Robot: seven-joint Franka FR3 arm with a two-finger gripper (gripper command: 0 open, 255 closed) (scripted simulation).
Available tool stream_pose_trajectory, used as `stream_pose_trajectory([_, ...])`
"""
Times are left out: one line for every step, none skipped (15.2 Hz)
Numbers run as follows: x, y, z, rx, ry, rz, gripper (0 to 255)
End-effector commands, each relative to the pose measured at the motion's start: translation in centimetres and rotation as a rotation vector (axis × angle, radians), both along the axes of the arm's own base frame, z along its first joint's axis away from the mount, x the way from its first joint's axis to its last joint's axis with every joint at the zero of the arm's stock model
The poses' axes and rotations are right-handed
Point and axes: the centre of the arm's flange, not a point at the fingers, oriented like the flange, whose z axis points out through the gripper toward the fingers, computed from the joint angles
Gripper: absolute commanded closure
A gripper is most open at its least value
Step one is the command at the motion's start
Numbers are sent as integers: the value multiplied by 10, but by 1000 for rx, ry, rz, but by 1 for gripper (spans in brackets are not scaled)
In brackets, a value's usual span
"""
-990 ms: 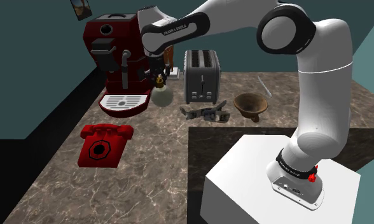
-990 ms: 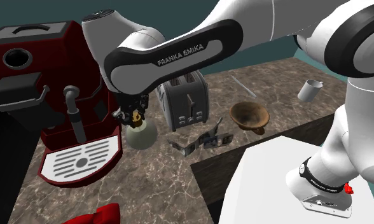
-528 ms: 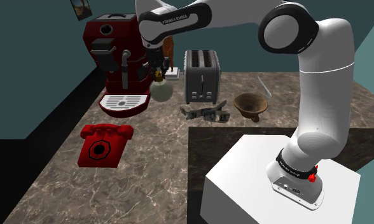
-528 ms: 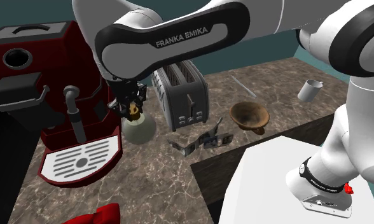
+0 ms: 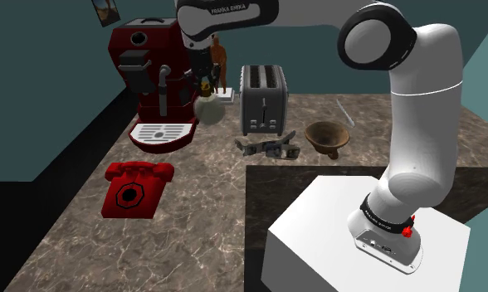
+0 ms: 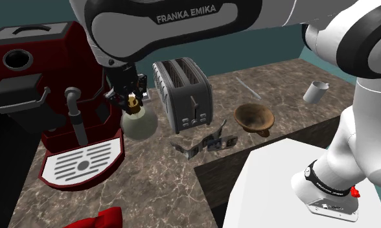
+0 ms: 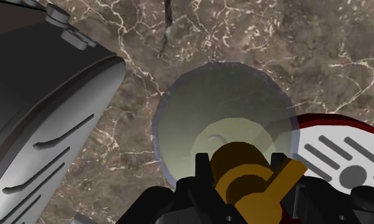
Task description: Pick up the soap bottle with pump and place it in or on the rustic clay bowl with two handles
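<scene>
The soap bottle [image 5: 207, 108] is a round, pale translucent flask with a golden-brown pump on top. It hangs clear of the marble counter between the red espresso machine [image 5: 151, 75] and the toaster [image 5: 263, 99]. My black gripper [image 5: 205, 85] is shut on the pump from above. In the second exterior view the gripper [image 6: 131, 98] clasps the pump and the bottle [image 6: 138, 123] dangles below it. In the wrist view the pump [image 7: 252, 181] sits between the fingers of the gripper [image 7: 249, 194], with the bottle's body [image 7: 224, 121] beyond. The brown clay bowl [image 5: 327, 137] stands on the counter to the toaster's right, also seen as the bowl [image 6: 254, 118].
A red telephone [image 5: 137, 187] lies near the counter's front left. Grey metal parts [image 5: 271, 148] lie between toaster and bowl. A white cup [image 6: 315, 91] stands to the right of the bowl. The white stand [image 5: 367, 236] fills the lower right.
The arm has risen and carried the soap bottle up off the counter. The grip on the pump has stayed shut.
</scene>
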Motion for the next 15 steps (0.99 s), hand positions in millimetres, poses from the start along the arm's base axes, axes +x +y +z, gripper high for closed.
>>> stream_pose_trajectory([-1, 0, 11, 0, 0, 0, 255])
stream_pose_trajectory([-1, 0, 16, 0, 0, 0, 255])
stream_pose_trajectory([-1, 0, 21, 0, 0, 0, 255])
stream_pose_trajectory([-1, 0, 27, 0, 0, 0, 255])
stream_pose_trajectory([-1, 0, 32, 0, 0, 0, 255])
stream_pose_trajectory([-1, 0, 37, 0, 0, 0, 255])
stream_pose_trajectory([-1, 0, 43, 0, 0, 0, 255])
stream_pose_trajectory([-1, 0, 48, 0, 0, 0, 255])
stream_pose_trajectory([-1, 0, 53, 0, 0, 0, 255])
stream_pose_trajectory([-1, 0, 58, 0, 0, 0, 255])
stream_pose_trajectory([-1, 0, 61, 0, 0, 0, 255])
stream_pose_trajectory([-11, -8, 63, 0, 0, 0, 255])
stream_pose_trajectory([-22, -16, 64, 0, 0, 0, 255])
stream_pose_trajectory([-32, -24, 66, 0, 0, 0, 255])
stream_pose_trajectory([-43, -32, 67, 0, 0, 0, 255])
